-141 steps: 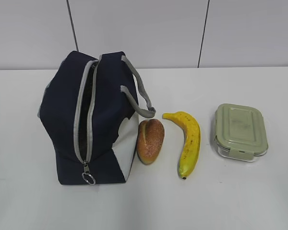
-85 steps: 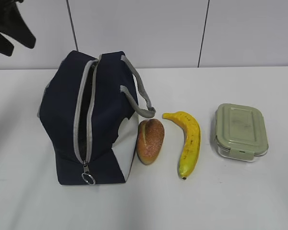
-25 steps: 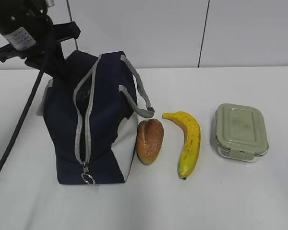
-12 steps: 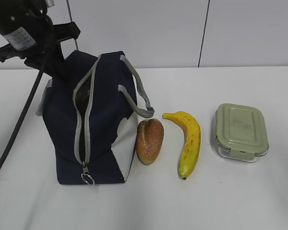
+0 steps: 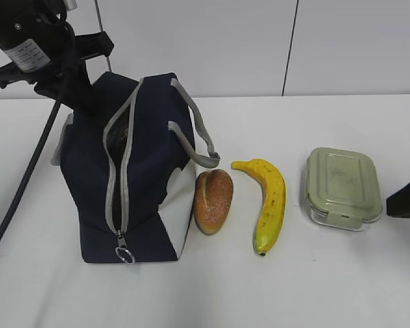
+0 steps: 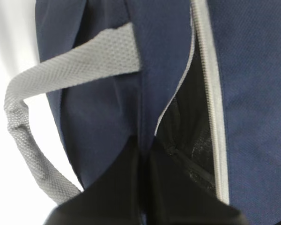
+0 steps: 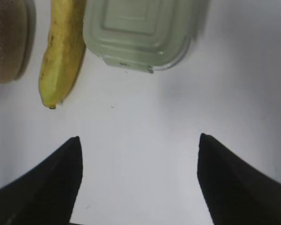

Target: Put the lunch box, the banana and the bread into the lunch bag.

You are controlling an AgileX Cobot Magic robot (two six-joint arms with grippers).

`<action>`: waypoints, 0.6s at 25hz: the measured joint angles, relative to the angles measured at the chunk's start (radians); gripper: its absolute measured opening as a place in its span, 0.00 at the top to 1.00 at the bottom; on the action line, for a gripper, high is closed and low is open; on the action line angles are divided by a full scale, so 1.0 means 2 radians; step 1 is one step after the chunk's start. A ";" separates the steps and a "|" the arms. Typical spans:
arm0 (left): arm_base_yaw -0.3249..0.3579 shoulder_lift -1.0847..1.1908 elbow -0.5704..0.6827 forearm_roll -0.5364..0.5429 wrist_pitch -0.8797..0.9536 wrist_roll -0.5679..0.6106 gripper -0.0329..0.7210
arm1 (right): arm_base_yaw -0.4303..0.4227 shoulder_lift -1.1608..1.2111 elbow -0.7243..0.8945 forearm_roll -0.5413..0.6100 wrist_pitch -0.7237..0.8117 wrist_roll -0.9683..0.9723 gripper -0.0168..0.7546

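White tabletop (image 5: 328, 287): left claw (image 6: 143, 164) pinches shut on the bag (image 5: 147, 178) edge beside its gaping zipper; right claw (image 7: 139, 154) hangs wide open before the box (image 5: 343, 187). Banana (image 5: 269, 199) and bread (image 5: 214, 200) lie between.

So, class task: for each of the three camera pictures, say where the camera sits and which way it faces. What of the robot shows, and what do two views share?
Exterior: slanting down across the white table toward the wall; left arm above the lunch bag, dark right-arm edge at right.
Left wrist: close over the bag; shut left gripper pinching fabric beside the open zipper.
Right wrist: looking down at the table; open right gripper, nothing between.
Shared: exterior and right wrist both show bread, banana, lunch box.
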 joint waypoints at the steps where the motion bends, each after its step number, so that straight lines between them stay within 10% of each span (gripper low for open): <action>1: 0.000 0.000 0.000 0.000 0.000 0.000 0.96 | -0.004 0.022 -0.013 0.021 0.000 -0.020 0.23; 15: 0.000 0.000 0.000 0.000 0.000 0.000 0.96 | -0.104 0.248 -0.159 0.165 0.126 -0.162 0.23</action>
